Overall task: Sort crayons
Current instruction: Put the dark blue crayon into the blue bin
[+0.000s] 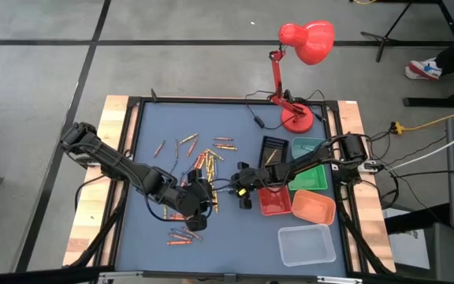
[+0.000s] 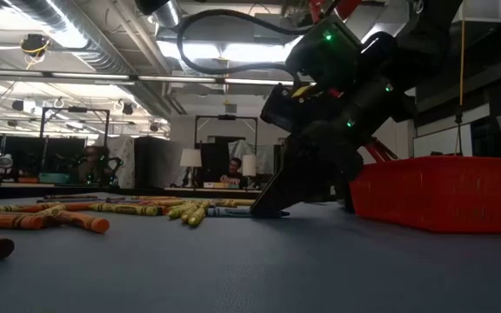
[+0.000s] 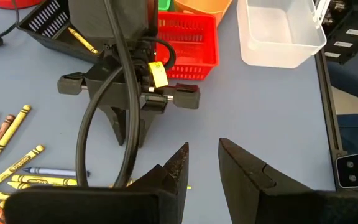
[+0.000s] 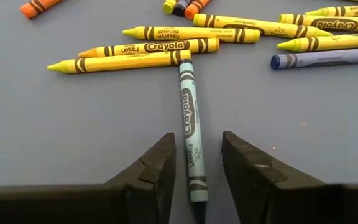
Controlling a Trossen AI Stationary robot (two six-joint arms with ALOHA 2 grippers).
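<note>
Crayon (image 4: 190, 134) lies between right gripper's (image 4: 194, 165) parted fingers (image 4: 157, 165).

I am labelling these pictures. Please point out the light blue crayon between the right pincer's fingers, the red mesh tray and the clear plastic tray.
Light blue crayon (image 4: 190, 134), right wrist view, label.
Red mesh tray (image 3: 194, 46), left wrist view, side wall.
Clear plastic tray (image 1: 306, 254), high view, rim.

A pale teal crayon (image 4: 190, 134) with black bands lies on the grey-blue surface (image 4: 55, 124). Beside its tip lie yellow crayons (image 4: 126, 61), black-banded too, and a blue crayon (image 4: 325, 59).
</note>
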